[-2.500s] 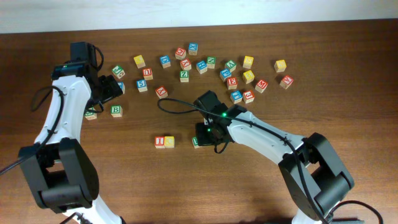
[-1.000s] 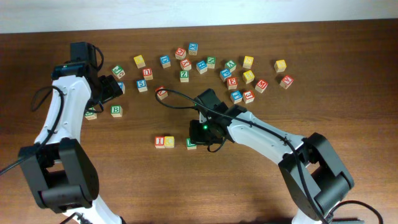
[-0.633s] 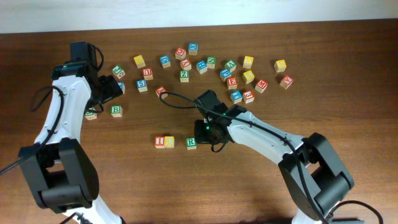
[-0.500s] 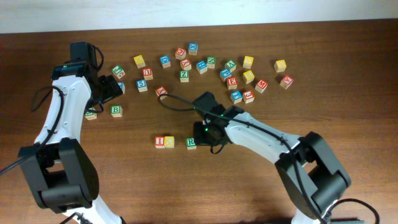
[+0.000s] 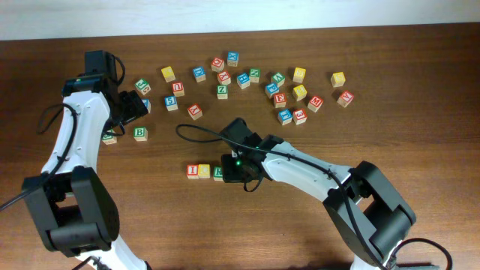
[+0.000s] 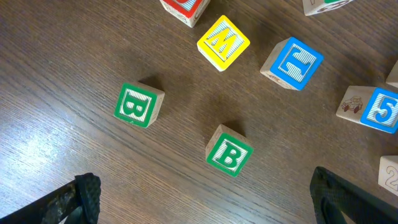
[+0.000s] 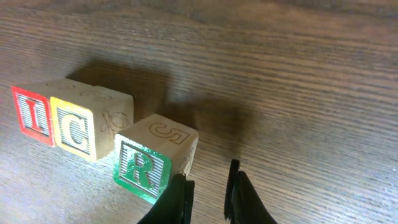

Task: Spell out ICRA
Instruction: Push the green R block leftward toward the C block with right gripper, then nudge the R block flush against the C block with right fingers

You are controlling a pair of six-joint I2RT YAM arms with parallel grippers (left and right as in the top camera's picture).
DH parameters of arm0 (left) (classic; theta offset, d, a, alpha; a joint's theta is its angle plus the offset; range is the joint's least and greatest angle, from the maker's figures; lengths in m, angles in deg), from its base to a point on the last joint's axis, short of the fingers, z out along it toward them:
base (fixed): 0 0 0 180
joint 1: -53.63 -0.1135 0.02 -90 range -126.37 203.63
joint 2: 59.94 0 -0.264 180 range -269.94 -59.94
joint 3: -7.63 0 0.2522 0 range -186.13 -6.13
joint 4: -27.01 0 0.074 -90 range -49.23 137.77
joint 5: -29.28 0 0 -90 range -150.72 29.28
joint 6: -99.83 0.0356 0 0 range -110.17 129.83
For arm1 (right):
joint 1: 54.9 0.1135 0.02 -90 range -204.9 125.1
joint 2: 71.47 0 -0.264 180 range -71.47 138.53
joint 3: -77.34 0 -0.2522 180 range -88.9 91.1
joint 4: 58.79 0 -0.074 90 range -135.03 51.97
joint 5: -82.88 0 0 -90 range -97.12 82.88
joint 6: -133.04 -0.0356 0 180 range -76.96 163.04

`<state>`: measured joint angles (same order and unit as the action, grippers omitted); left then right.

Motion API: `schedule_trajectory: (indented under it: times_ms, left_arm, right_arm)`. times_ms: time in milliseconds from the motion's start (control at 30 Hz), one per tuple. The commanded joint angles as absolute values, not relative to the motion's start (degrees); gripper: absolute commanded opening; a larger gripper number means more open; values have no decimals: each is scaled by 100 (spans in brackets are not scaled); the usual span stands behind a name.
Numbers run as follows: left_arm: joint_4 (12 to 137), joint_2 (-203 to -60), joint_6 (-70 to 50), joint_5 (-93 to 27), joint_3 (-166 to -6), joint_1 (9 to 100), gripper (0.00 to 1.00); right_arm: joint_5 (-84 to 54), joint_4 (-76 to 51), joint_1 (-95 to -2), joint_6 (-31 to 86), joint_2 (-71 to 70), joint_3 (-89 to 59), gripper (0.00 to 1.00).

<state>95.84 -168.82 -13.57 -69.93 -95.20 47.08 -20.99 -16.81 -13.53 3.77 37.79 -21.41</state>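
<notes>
The right gripper is pinched nearly shut on nothing, its fingertips just beside the green R block. That block sits skewed, just short of the yellow C block, which adjoins the red I block. An off-centre nudge could spin the R or knock C and I out of line. In the row are one I, one C, one R and no A yet. Farther off, the left gripper hangs spread wide and empty over two green B blocks.
</notes>
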Motion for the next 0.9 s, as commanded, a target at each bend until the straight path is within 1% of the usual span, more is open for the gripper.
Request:
schedule_trajectory:
  times_ms: [0, 267, 300, 400, 467, 533, 867]
  left_arm:
    - [9590, -16895, -1344, -6974, -9488, 4697, 99]
    - [9590, -16895, -1344, -6974, -9488, 4697, 99]
    - [9590, -16895, -1344, -6974, -9488, 4697, 99]
    - [9590, -16895, -1344, -6976, -9488, 4697, 99]
    - [9590, -16895, -1344, -6974, -9488, 4697, 99]
    - [9590, -16895, -1344, -6976, -9488, 4697, 99]
    - [9590, -16895, -1344, -6974, -9488, 4697, 99]
  right_arm:
    - [-2035, -1705, -1329, 353, 3831, -2161, 13]
    - [-1891, -1604, -1327, 351, 3831, -2161, 12]
    - [-1987, -1477, -1327, 351, 3831, -2161, 10]
    - [-2387, -1180, -1327, 353, 3831, -2161, 8]
    - [-2975, -1025, -1327, 356, 3831, -2161, 5]
    - [-3257, -996, -1312, 356, 3831, -2161, 4]
    - [-3194, -1239, -1216, 353, 3831, -2161, 4]
